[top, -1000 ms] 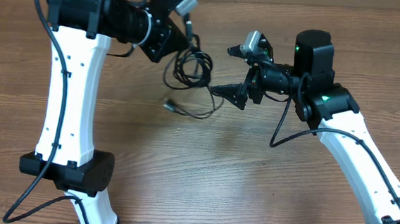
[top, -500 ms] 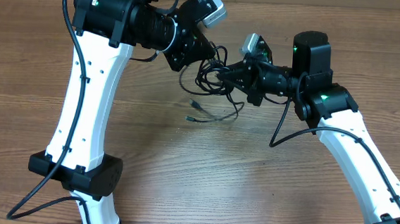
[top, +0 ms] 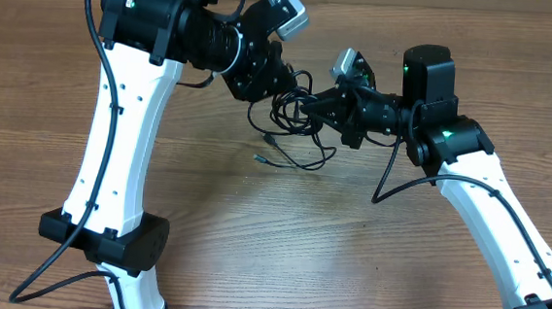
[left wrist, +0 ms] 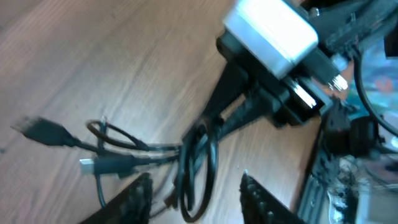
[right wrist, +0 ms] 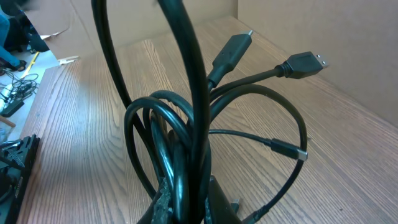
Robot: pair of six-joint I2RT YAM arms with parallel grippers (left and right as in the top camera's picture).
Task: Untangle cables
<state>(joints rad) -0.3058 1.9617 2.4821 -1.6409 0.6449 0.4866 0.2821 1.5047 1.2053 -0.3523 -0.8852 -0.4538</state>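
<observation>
Right gripper [right wrist: 186,202] clamps the tangled cables [right wrist: 200,143]; left gripper [left wrist: 196,194] stands parted.

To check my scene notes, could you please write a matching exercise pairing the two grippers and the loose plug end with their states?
Things:
1. left gripper
2. right gripper
3. silver-tipped plug end of one thin black cable

States:
A. shut on the tangled thin black cables
B. hanging loose above the wooden table, apart from both grippers
C. open, a cable loop between its fingers

Pairs: 1-C; 2-A; 3-B
</observation>
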